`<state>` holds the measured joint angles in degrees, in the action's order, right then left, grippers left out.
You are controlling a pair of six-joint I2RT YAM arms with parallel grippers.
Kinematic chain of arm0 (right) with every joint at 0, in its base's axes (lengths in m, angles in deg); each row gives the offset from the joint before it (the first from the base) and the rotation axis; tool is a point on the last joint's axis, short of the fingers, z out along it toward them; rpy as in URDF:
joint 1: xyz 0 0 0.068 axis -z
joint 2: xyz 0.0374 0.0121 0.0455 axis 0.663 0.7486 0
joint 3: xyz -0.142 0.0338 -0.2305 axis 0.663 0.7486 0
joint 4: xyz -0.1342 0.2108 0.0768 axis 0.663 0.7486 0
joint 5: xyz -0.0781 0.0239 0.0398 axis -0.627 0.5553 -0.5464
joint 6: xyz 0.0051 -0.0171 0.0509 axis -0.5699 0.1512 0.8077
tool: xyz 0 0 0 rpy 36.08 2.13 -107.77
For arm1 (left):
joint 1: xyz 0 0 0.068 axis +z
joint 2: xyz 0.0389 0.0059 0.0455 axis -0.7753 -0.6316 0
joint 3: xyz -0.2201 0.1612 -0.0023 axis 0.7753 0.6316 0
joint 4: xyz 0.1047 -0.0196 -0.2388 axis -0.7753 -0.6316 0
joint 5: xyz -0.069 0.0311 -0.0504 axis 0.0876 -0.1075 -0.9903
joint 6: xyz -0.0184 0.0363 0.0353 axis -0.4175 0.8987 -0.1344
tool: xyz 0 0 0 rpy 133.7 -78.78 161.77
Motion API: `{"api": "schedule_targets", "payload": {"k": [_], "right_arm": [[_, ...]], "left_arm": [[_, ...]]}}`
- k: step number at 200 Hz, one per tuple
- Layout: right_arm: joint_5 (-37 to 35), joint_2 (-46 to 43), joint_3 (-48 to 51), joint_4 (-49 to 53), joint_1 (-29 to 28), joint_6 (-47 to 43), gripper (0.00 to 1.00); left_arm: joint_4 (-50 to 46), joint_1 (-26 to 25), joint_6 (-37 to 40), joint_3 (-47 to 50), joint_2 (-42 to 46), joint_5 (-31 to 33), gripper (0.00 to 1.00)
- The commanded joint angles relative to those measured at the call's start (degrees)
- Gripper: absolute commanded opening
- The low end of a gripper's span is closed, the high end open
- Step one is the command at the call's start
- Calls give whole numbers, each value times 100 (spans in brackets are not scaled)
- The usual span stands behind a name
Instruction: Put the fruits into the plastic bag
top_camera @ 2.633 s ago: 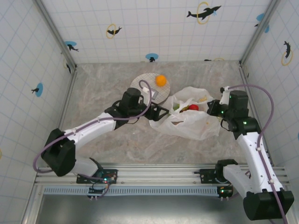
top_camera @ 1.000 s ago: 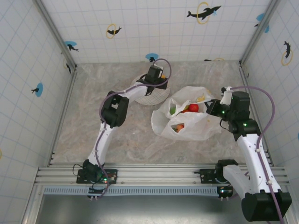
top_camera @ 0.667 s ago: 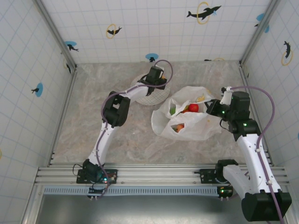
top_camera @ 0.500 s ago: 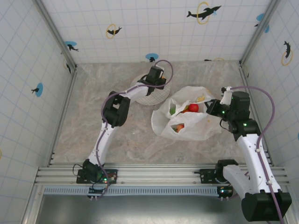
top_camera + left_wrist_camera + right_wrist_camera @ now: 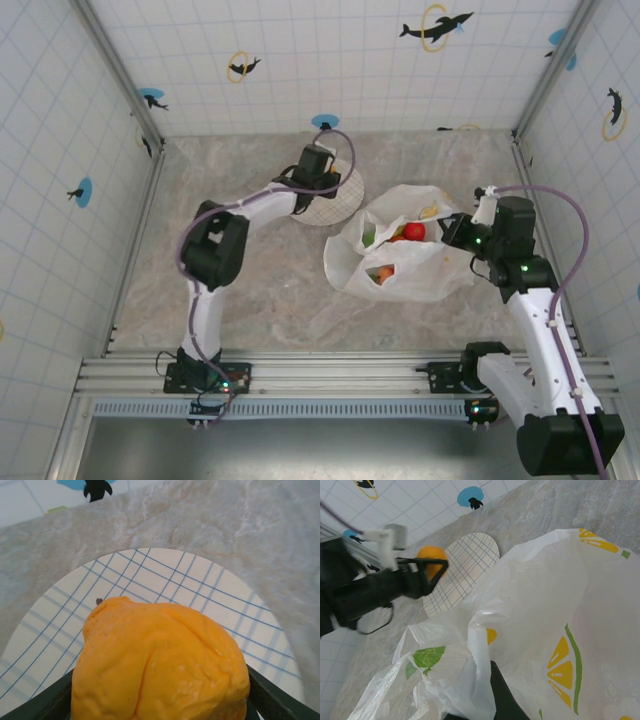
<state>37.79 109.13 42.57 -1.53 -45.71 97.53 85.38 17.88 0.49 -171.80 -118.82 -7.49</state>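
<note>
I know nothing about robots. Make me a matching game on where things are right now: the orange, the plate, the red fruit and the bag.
Things:
1 orange
2 plate
3 red fruit
4 bag

Places:
A inside the bag
B edge pinched by the right gripper
C on the table, under the orange
D between the left gripper fingers

Pairs: 1-D, 2-C, 3-A, 4-B
</note>
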Motion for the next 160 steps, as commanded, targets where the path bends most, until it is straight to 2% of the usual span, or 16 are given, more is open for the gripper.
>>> {"api": "schedule_targets", "payload": {"k": [1,43,79,118,153,160], "right_arm": [[65,-100,56,-204,-47,39,0],[97,-26,-12,-312,-82,63,0],[118,24,-30,-485,-172,178,0],[44,29,-36,-585,-348,306,0],[6,32,-63,-663,-627,424,0],[-220,29,-66,-659,-702,431,0]], "left_arm": [[433,-15,-563,912,1162,-441,66],[427,-150,-1424,2824,3302,-1703,66],[141,-715,-1764,4031,4466,-2301,65],[-130,-1362,-1671,4362,4521,-2541,66],[231,-1425,-1651,4119,3950,-2588,65],[307,-1433,-1636,4011,3779,-2598,65]]}}
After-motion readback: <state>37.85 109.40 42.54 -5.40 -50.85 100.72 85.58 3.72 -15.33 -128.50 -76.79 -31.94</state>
